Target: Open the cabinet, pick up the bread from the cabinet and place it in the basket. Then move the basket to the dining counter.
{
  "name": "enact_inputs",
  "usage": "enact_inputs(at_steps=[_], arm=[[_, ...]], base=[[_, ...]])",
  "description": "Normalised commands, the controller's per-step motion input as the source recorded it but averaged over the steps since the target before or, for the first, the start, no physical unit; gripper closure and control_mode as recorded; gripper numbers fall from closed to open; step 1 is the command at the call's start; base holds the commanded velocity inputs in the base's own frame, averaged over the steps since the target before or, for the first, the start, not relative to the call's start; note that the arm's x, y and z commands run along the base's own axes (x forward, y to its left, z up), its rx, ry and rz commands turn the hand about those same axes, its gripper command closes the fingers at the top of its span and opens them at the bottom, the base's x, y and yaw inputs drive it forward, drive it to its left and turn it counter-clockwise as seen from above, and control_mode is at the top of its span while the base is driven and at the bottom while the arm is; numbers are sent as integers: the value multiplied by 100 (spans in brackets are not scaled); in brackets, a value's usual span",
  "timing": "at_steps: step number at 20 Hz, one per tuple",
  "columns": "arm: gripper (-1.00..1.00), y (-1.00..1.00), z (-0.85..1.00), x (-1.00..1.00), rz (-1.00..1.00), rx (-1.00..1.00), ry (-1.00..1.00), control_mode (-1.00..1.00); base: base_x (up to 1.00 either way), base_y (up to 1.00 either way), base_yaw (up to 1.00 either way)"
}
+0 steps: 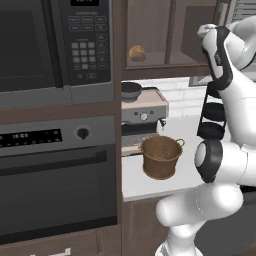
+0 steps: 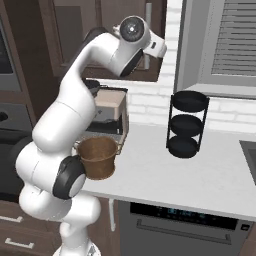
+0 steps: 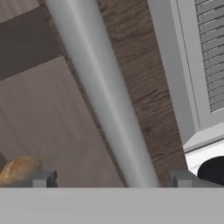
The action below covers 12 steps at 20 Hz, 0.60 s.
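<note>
Spread wide, the end effector [image 3: 111, 179] straddles the silver bar handle [image 3: 103, 94], gripping nothing. That handle's long axis runs up and down the cabinet [image 1: 170, 35] door, slanting in the hand view. Behind the glass the bread [image 1: 137, 53] sits on the shelf. Below, the basket [image 1: 161, 157] stands upright on the tabletop [image 2: 200, 172].

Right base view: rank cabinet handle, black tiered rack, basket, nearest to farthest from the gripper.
1. Cabinet handle, right at the open gripper, up high.
2. Black tiered rack, lower right on the counter.
3. Basket, lowest, at the counter's left edge.
</note>
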Motion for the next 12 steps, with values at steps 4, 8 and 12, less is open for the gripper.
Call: enact_inputs(at_steps=[4,8,12], arm=[[-100,0,0,21,7,7,-3,-100],[-100,0,0,25,8,4,-6,-100],[-100,0,0,6,8,1,-13,-100]], base=[[0,0,0],[0,0,0],[0,0,0]])
